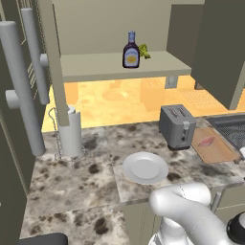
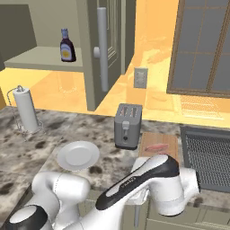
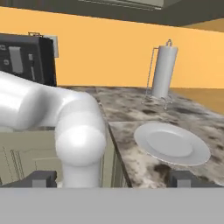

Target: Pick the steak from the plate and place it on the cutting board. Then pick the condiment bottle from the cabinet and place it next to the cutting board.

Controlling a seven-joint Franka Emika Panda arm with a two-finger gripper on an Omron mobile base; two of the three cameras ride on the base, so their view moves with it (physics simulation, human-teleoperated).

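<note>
Step 1 looks done: steak [image 1: 206, 141] lies flat on the cutting board [image 1: 217, 148], right-centre of the left base view, just right of the toaster [image 1: 177, 126]. In the right base view the same steak [image 2: 156, 147] sits on the board [image 2: 158, 140] at centre frame, between toaster [image 2: 127, 126] and the dark sink [image 2: 210, 155] at right. Plate [image 1: 145, 168] is bare, lower centre of the left base view, on the marble counter [image 1: 76, 182]; it also shows at lower right of the hand view [image 3: 171, 143].

So step 2 is in hand, by my read: fetch the condiment bottle [image 1: 131, 50]. It stands upright on the cabinet [image 1: 115, 67] shelf, top centre of the left base view, w/ a small green vegetable [image 1: 144, 51] just beside it on its right. In the right base view the bottle [image 2: 67, 45] is at upper left, cabinet doors open.

Gripper [image 3: 112, 178]: the two dark finger tips [image 3: 40, 178] sit at far left & far right along the bottom of the hand view, well apart, so jaws are open w/ nothing between them. Hand cam looks across the counter toward the paper towel holder [image 3: 162, 72], i.e. low, not at the shelf.

Next move, prob.: raise & re-aim the hand up toward the shelf, approach the bottle body side-on, keep clear of the vegetable and the door edges, close on the wide lower part, not the neck. Risk: tall narrow bottle could tip if nudged before the grip closes.
</note>
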